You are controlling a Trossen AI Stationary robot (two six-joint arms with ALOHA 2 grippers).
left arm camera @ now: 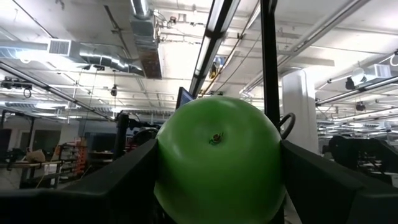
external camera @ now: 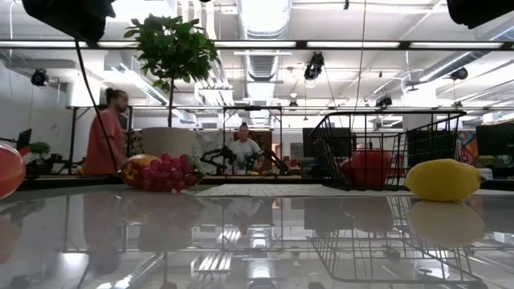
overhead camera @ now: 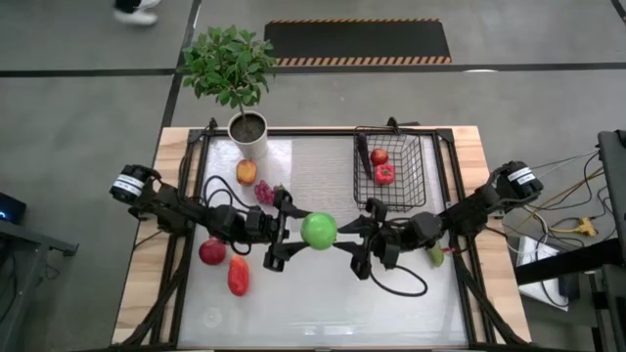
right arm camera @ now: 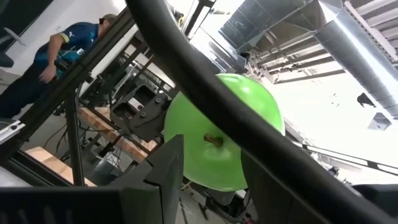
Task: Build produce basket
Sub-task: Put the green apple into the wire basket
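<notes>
A large hall with exposed ducts, pipes and strip lights is seen beyond the worktop [overhead camera: 323, 303]. A grey floor with a hazard-striped mat [overhead camera: 357, 41] lies past its far edge. Two people [external camera: 103, 132] are seen in the room in the low view, and one more in the right wrist view.

The worktop is wood-edged, with a glossy pale sheet that mirrors the things on it, and a textured mat [overhead camera: 311, 166] at the middle rear.

A potted plant [overhead camera: 235, 73] stands at the rear left. The basket [overhead camera: 389, 168] stands at the rear right, with two red pieces of produce [overhead camera: 382, 166] inside it.

The left claw [overhead camera: 293, 233] is closed on the green apple [overhead camera: 319, 230], held above the middle of the worktop. The right claw [overhead camera: 354, 238] is at the apple's other side, its fingers beside the fruit; they do not grip it.

On the left, an orange fruit [overhead camera: 246, 172] and grapes [overhead camera: 264, 192] lie near the pot. Nearer the front, a red apple [overhead camera: 212, 251] and a red pepper [overhead camera: 238, 275] lie just beside each other. A lemon [external camera: 443, 180] lies on the right, under the right arm.
</notes>
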